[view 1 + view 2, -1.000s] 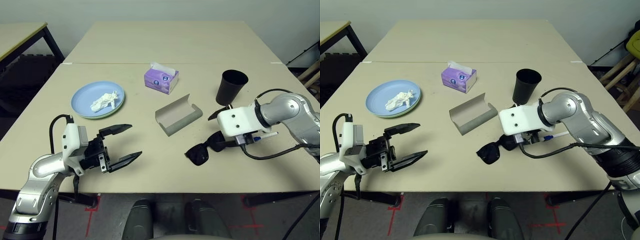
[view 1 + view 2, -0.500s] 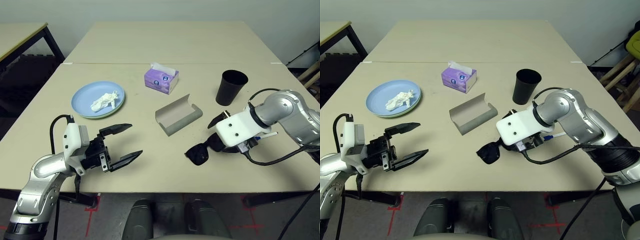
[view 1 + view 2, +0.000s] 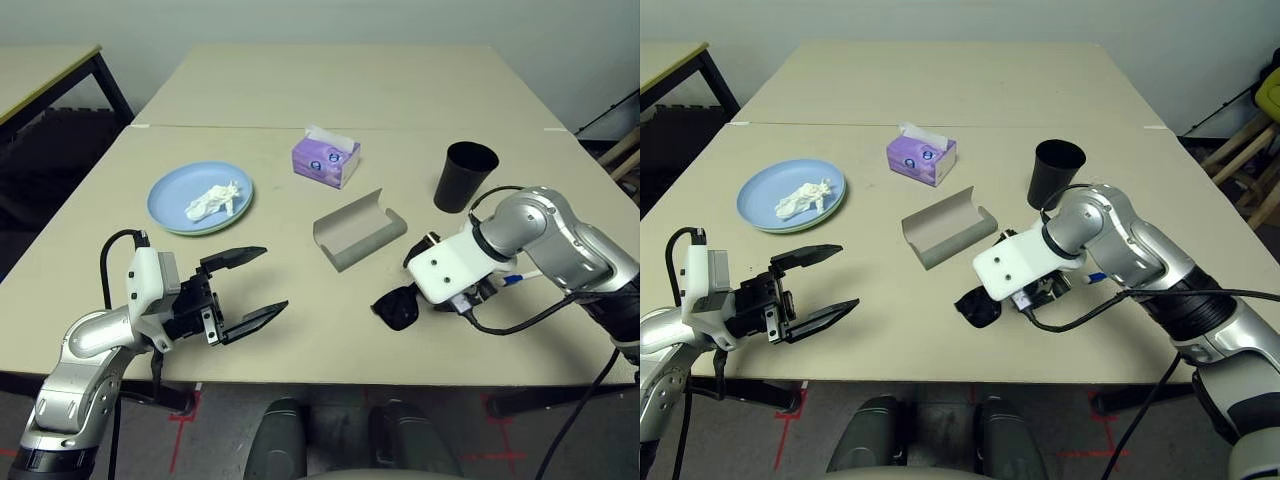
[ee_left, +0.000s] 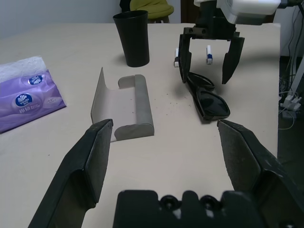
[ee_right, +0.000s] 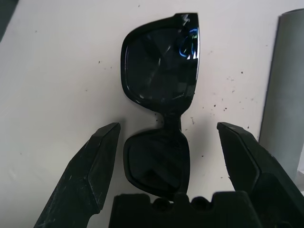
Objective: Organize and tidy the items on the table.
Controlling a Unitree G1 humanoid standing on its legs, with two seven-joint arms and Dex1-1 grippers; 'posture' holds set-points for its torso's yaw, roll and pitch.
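Head stereo pair overlooks my table point(image 3: 300, 100); my right wrist camera close above black sunglasses point(image 5: 161, 95), shared with left wrist view.

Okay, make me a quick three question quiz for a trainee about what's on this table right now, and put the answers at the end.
1. True or false: the right hand has already closed on the black sunglasses.
2. What lies on the blue plate?
   A. two markers
   B. a crumpled white tissue
   C. a black cup
3. Fill in: the grey glasses case lies ____ on the table, between the purple tissue box and the sunglasses.

Key
1. False. Its fingers stand open on either side of the sunglasses, which lie flat on the table.
2. B
3. open
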